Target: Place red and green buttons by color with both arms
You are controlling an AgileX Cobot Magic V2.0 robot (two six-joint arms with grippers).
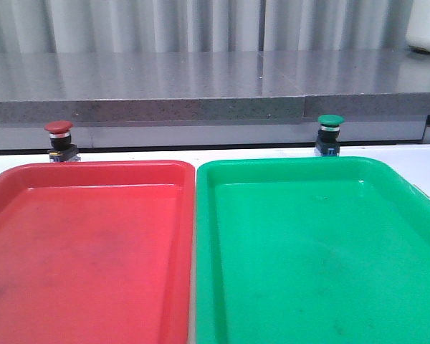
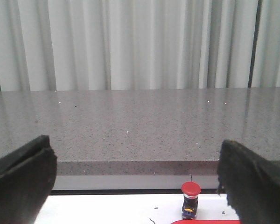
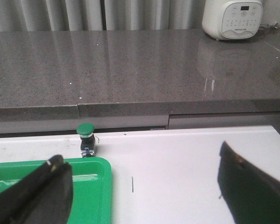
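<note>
Buttons stand upright past the far rims: red button (image 1: 59,140) behind red tray (image 1: 86,244), green button (image 1: 330,133) behind green tray (image 1: 315,244), ungrasped, while both left gripper (image 2: 140,179) and right gripper (image 3: 144,184) gape empty, ready to reach.

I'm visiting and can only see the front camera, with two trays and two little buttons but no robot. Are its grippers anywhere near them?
Observer: Yes. The left gripper is open, facing the red button from a distance.
Operator: And the other one?
Observer: The right gripper is open too, above the green tray, with the green button ahead of it.
Operator: Anything else back there?
Observer: A white appliance sits on the grey counter.
</note>
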